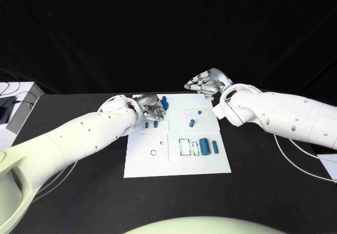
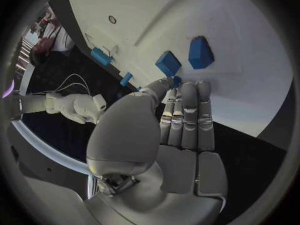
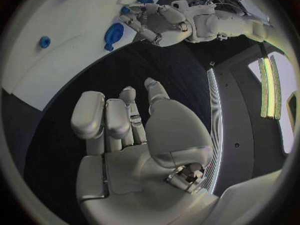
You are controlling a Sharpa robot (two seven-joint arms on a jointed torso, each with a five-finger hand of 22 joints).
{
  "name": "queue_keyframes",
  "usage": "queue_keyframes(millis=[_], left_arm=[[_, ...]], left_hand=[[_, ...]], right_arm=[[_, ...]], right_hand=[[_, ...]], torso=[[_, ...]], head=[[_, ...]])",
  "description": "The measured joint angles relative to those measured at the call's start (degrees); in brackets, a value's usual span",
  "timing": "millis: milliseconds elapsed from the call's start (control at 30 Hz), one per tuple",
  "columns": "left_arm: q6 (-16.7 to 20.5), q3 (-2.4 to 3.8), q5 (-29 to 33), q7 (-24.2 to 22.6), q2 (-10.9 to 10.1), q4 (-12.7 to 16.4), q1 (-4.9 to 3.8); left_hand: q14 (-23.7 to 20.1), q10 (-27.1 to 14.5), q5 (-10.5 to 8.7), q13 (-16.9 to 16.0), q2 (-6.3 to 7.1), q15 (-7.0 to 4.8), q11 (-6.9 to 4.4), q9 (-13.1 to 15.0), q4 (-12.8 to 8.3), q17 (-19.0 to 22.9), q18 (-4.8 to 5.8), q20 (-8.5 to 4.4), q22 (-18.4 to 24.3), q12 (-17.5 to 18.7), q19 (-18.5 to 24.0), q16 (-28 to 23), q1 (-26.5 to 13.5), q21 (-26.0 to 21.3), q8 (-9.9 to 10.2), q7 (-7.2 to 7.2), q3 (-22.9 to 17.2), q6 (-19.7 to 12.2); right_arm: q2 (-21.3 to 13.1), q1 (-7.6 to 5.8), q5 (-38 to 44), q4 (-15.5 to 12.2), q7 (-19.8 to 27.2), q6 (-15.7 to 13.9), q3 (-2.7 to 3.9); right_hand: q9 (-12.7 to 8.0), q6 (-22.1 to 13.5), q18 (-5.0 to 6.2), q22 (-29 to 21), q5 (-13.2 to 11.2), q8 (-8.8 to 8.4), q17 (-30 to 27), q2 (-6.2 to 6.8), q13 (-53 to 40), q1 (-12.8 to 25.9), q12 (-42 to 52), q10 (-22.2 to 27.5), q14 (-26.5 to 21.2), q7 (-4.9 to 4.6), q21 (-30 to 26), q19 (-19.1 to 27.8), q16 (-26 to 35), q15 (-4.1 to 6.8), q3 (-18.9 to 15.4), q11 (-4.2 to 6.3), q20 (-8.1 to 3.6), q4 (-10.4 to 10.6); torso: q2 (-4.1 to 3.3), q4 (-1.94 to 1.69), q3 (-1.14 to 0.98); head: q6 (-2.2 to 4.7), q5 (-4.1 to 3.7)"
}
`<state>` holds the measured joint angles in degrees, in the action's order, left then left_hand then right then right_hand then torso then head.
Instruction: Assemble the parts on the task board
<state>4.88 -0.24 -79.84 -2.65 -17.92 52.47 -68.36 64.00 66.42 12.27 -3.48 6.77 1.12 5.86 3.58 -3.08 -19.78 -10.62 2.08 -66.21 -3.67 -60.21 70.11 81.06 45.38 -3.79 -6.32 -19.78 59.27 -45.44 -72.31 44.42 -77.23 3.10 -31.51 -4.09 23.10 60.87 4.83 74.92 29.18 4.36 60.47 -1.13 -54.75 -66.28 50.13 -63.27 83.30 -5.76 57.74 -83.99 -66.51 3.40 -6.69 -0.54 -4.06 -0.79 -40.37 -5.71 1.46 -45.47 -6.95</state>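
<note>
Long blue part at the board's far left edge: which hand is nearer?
Left. The left hand sits right beside the long blue part at the task board; the right hand hovers off the board's far edge, apart from it.

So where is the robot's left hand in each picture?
Head view: left hand at the task board's far left corner.
Left wrist view: mid-picture, fingertips near two blue parts.
Right wrist view: beyond the right hand, at the board's edge.
Shared landmark: the white task board.
</note>
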Motion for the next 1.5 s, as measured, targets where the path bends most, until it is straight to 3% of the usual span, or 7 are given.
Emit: queue_keyframes(millis=[200, 467, 767, 1100, 1300, 1500], left_arm=[[-0.41, 0.02, -0.05, 0.13, -0.01, 0.17, -0.05], [-0.55, 0.04, -0.14, 0.43, -0.03, 0.20, -0.07], [-0.50, 0.07, -0.24, 0.58, -0.01, 0.17, -0.12], [0.67, 0.03, -0.53, 0.45, -0.30, 0.47, -0.05], [1.90, 0.04, -0.20, 0.28, -1.57, 1.94, 0.18], [2.94, 1.32, 1.25, 0.18, -3.94, 5.25, 0.28]], left_hand=[[0.00, -0.17, 0.00, 0.00, 0.12, 0.00, 0.17, 0.00, -0.40, -0.17, 0.03, 0.00, -0.06, 0.00, 0.00, 0.00, 0.12, 0.00, 0.00, -0.65, -0.39, 1.50], [0.61, 2.99, 0.00, 0.01, -1.05, -0.61, -1.03, 0.02, -1.59, -0.44, 0.10, -0.41, -1.12, 0.01, -0.42, 0.44, 1.29, 0.80, 0.00, -1.20, -1.90, 5.01], [1.02, 4.11, -0.10, -0.01, -2.63, -0.87, -1.29, 0.00, -3.52, -0.72, 0.63, -0.61, -2.55, 0.40, -0.62, 0.67, 1.63, 2.27, 0.01, -1.25, -3.34, 5.56], [1.98, 5.30, -0.28, -0.01, -3.27, -1.12, -1.76, 0.02, -4.74, -0.90, 0.44, -0.91, -3.15, 0.17, -0.94, 0.67, 1.66, 2.95, 0.00, -1.15, -3.75, 6.70], [2.35, 5.30, -0.42, -0.09, -3.30, -1.11, -1.76, 0.03, -4.86, -1.18, 0.41, -0.91, -3.15, 0.17, -0.94, 0.67, 1.63, 2.95, 0.00, -1.15, -3.86, 6.70], [2.35, 5.29, -0.42, -0.11, -3.44, -1.12, -1.76, 0.03, -4.86, -1.36, 0.39, -0.91, -3.15, 0.17, -0.94, 0.67, 1.49, 2.95, 0.00, -1.15, -3.86, 6.70]], right_arm=[[0.00, 0.00, 0.03, 0.01, 0.00, 0.00, 0.00], [-0.02, 0.00, 0.05, 0.03, -0.02, 0.03, 0.00], [-0.03, 0.00, 0.08, 0.04, -0.02, 0.05, 0.00], [-0.06, 0.00, 0.10, 0.04, -0.02, 0.05, 0.00], [-0.13, 0.00, 0.11, 0.07, -0.02, 0.05, 0.00], [-0.36, 0.00, 0.11, 0.07, -0.01, 0.05, 0.00]], right_hand=[[0.00, 0.16, 0.00, 0.00, 0.00, 0.00, 0.00, 0.00, 0.00, 0.00, 0.00, -0.09, 0.00, -0.16, 0.00, 0.00, 0.00, 0.00, 0.00, -0.09, 0.00, 0.00], [0.07, 0.35, 0.00, -0.01, 0.00, 0.00, -0.01, 0.00, 0.08, 0.00, 0.00, -0.09, 0.00, 0.02, 0.00, 0.00, 0.00, 0.00, 0.00, -0.09, 0.00, 0.00], [0.07, 0.35, 0.00, -0.01, 0.00, 0.00, -0.01, 0.00, 0.09, 0.00, 0.00, -0.09, 0.00, 0.03, 0.00, 0.00, 0.00, 0.00, 0.00, -0.09, 0.00, 0.00], [0.07, 0.34, 0.00, 0.03, 0.00, 0.00, 0.03, 0.00, 0.08, 0.00, 0.00, -0.10, 0.00, 0.03, 0.00, 0.00, 0.00, 0.00, 0.00, -0.09, 0.00, 0.00], [0.11, 0.34, 0.00, 0.03, 0.00, 0.00, 0.12, 0.00, 0.08, 0.00, 0.00, -0.10, 0.00, 0.04, 0.00, 0.00, 0.00, 0.00, -0.17, -0.09, 0.00, -0.16], [0.11, 0.34, 0.00, 0.02, 0.00, 0.00, 0.12, 0.00, 0.08, 0.00, 0.00, -0.10, 0.00, 0.04, 0.00, 0.00, 0.00, 0.00, -0.17, -0.10, 0.00, -0.16]], torso=[[0.00, 0.01, -0.01], [-0.01, 0.00, -0.01], [-0.01, -0.01, -0.01], [-0.01, -0.02, 0.03], [0.01, -0.02, 0.05], [0.14, -0.13, 0.05]], head=[[-0.05, -0.08], [-0.08, -0.17], [-0.11, -0.24], [-0.04, -0.25], [0.08, -0.30], [0.09, -0.34]])
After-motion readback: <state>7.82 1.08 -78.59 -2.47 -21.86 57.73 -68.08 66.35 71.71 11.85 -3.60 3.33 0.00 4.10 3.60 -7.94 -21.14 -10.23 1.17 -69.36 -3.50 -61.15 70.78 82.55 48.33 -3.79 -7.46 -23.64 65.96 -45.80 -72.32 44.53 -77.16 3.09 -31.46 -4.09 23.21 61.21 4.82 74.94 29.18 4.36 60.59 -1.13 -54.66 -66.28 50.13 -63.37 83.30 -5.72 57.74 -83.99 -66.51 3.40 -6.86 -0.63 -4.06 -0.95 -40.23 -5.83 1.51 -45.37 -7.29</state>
